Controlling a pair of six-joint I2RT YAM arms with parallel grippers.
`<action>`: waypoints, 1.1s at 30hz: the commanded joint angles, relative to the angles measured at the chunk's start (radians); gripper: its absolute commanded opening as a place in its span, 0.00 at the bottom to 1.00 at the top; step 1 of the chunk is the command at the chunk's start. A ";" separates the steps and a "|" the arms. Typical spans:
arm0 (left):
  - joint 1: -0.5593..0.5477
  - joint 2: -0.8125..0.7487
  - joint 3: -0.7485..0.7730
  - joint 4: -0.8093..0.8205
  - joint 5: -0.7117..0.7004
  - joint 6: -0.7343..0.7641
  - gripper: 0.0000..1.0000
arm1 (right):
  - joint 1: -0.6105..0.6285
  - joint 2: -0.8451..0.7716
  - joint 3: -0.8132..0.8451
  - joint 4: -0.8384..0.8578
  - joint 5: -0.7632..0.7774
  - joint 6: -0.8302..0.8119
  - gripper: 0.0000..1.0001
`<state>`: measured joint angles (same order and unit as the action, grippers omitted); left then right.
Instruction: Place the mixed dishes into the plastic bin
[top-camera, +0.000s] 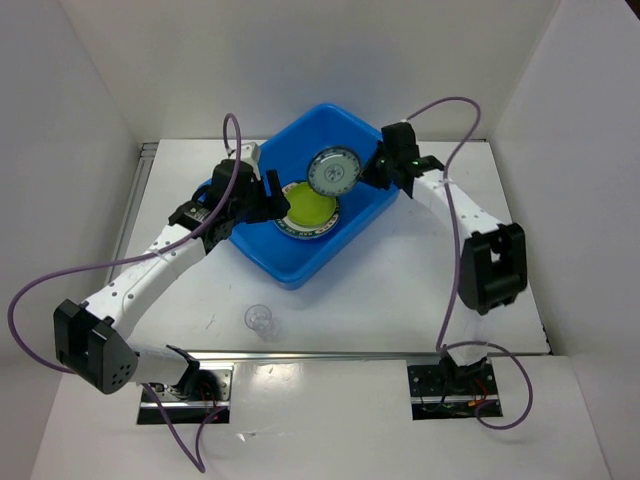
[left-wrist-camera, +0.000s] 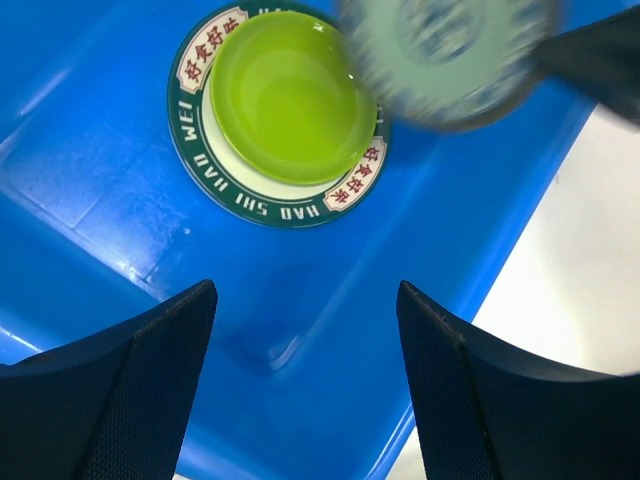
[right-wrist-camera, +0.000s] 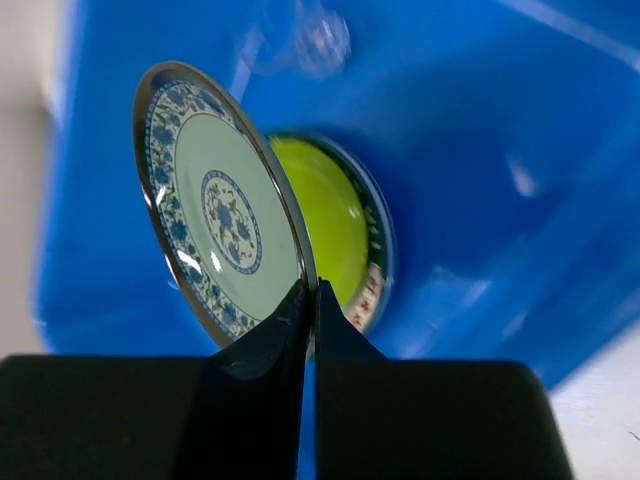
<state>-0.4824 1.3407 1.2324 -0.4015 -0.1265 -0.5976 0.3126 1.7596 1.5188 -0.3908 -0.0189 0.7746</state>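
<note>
The blue plastic bin stands at the table's middle back. In it a lime-green plate lies on a teal-and-red-rimmed white plate. My right gripper is shut on the rim of the small teal patterned saucer and holds it tilted above the bin; the right wrist view shows the saucer pinched between the fingers, over the green plate. My left gripper is open and empty over the bin's left part, near the stacked plates. A small clear cup stands on the table in front of the bin.
White walls enclose the table on the left, back and right. Purple cables loop from both arms. The table's near edge holds the two arm bases.
</note>
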 joint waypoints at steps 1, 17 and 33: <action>-0.004 -0.026 0.029 0.043 -0.004 0.032 0.80 | 0.028 0.095 0.116 -0.163 -0.092 -0.116 0.02; -0.004 -0.046 -0.022 0.052 -0.004 0.013 0.80 | 0.097 0.422 0.388 -0.350 -0.171 -0.222 0.02; -0.004 -0.046 -0.013 0.061 -0.004 0.027 0.80 | 0.097 0.534 0.573 -0.378 -0.205 -0.250 0.49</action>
<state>-0.4824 1.3239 1.2167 -0.3809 -0.1265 -0.5983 0.4034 2.3001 2.0289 -0.7795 -0.1841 0.5472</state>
